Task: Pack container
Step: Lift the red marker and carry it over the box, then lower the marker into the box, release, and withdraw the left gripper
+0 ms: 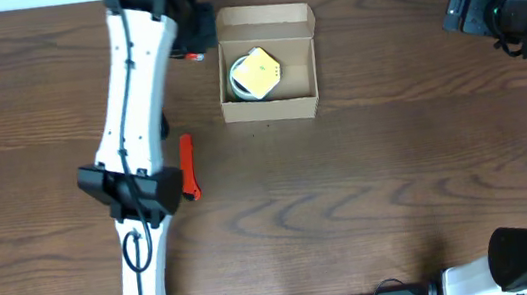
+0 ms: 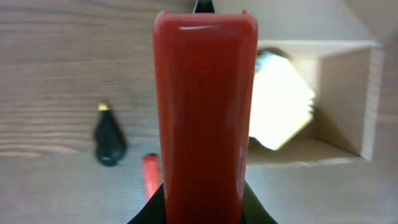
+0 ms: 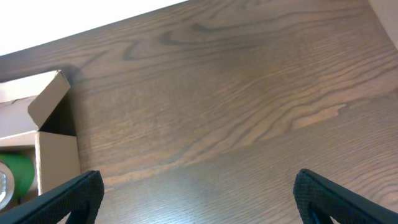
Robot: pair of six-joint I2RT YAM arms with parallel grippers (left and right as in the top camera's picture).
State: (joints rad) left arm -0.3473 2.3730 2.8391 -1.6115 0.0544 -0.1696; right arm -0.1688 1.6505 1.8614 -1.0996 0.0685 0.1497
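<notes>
The container (image 1: 272, 111) is an open tan cardboard box at the table's far middle, with its flap up at the back. A yellow and white item (image 1: 254, 72) lies inside it. My left gripper (image 1: 192, 37) is just left of the box and is shut on a red oblong object (image 2: 205, 112), which fills the left wrist view. The box (image 2: 348, 93) and the yellow item (image 2: 280, 106) show to its right there. My right gripper (image 3: 199, 199) is open and empty over bare wood at the far right (image 1: 463, 7). The box's corner (image 3: 53, 99) is at that view's left.
A red-handled tool (image 1: 187, 167) lies on the table beside the left arm; it also shows in the left wrist view (image 2: 150, 174). A small black object with a yellow tip (image 2: 109, 140) lies near it. Something green (image 3: 15, 174) sits inside the box.
</notes>
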